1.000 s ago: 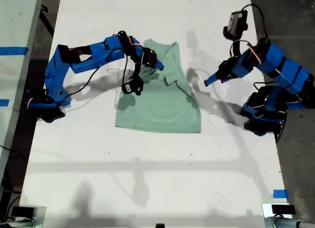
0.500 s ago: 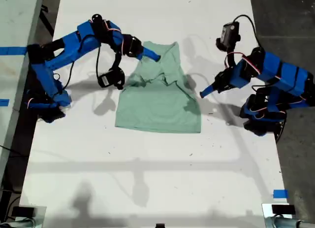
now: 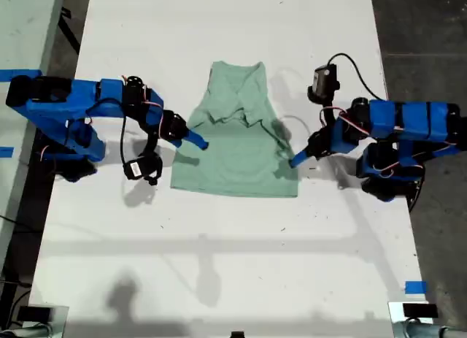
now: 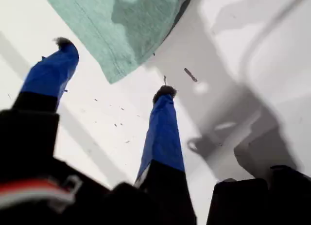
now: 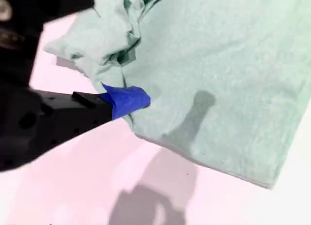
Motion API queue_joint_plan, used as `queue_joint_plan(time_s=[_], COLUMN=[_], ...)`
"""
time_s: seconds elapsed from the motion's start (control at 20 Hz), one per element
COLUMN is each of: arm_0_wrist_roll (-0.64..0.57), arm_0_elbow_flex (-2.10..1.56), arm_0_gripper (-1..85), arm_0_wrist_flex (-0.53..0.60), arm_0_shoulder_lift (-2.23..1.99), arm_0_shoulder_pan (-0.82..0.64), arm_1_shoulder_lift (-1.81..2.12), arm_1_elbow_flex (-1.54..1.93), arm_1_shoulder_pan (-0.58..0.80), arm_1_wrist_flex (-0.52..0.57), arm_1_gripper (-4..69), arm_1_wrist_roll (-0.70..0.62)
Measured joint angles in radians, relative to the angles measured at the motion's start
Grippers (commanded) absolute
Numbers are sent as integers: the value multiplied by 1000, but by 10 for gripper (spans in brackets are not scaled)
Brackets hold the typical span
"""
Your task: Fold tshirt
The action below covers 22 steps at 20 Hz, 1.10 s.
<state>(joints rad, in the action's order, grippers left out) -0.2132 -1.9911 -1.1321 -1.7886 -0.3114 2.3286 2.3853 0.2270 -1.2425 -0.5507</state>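
Centrally on the white table (image 3: 219,265) in the exterior view lies the tshirt (image 3: 237,144); my first gripper (image 4: 114,72) hangs spread just off its corner, my second gripper (image 5: 127,101) touches its rumpled edge, closure unclear

Mint-green tshirt (image 3: 235,137), white table (image 3: 219,265)

My first gripper (image 4: 114,69) hangs over the white table (image 4: 252,55), jaws apart, both blue fingers (image 4: 163,132) tipped with dark worn ends. A corner of the tshirt (image 4: 121,25) lies flat just past the fingertips (pale mint green, hem stitching visible along one edge), not between the jaws and not touching either finger. Small dark specks (image 4: 190,75) dot the table near the cloth's corner. Grey shadows cross the surface beside the fingers.
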Motion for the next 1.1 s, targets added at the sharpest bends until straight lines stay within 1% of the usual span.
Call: queue_joint_plan(time_s=[0.15,0.35,0.4,0.45,0.55,0.65,0.75,0.9,1.0,1.1], arm_0_wrist_roll=[46,52,52,52,52,52,52,52,54,63], arm_0_elbow_flex=[-2,-2,-2,-2,-2,-3,-3,-3,-3,-3], arm_0_gripper=[319,320,320,320,320,321,320,319,320,321], arm_0_wrist_flex=[17,20,20,20,20,20,20,20,20,15], arm_0_shoulder_lift=[0,0,0,0,2,6,6,6,6,6], arm_0_shoulder_pan=[41,41,41,41,41,41,41,41,41,41], arm_1_shoulder_lift=[-28,-167,-221,-285,-411,-509,-532,-534,-532,-477], arm_1_elbow_flex=[104,120,118,104,54,-17,-44,-46,-92,-175], arm_1_shoulder_pan=[-5,-5,3,11,17,23,28,31,31,23], arm_1_wrist_flex=[127,261,282,301,331,345,347,324,219,46], arm_1_gripper=[304,284,259,217,90,43,-20,-22,-22,-22], arm_1_wrist_roll=[29,31,26,25,17,8,-5,-9,-15,-29])
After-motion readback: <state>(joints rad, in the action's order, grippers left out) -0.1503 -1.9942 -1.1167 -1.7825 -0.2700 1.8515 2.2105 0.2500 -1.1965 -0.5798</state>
